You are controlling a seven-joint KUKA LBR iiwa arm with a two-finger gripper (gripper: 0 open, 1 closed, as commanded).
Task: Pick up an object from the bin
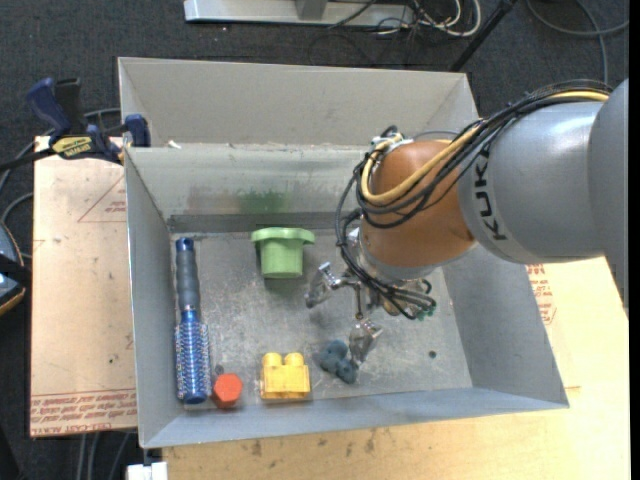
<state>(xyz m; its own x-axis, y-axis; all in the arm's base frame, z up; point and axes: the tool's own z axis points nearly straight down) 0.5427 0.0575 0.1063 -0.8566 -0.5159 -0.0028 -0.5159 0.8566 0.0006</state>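
Note:
My gripper (342, 313) hangs low over the middle of the bin floor, open, with one fingertip (320, 288) to the left and the other fingertip (364, 338) lower right. Nothing sits between them. A small dark blue-grey lump (338, 361) lies just below the lower fingertip, close to it. A green cup-like piece (281, 250) with a wide rim stands up and to the left of the gripper. A yellow toy brick (285, 376) lies near the front wall, left of the dark lump.
A blue hairbrush (189, 323) lies along the left wall, handle pointing to the back. A small orange-red cap (227, 389) rests beside its bristle end. The arm's orange cover hangs over the bin's right half.

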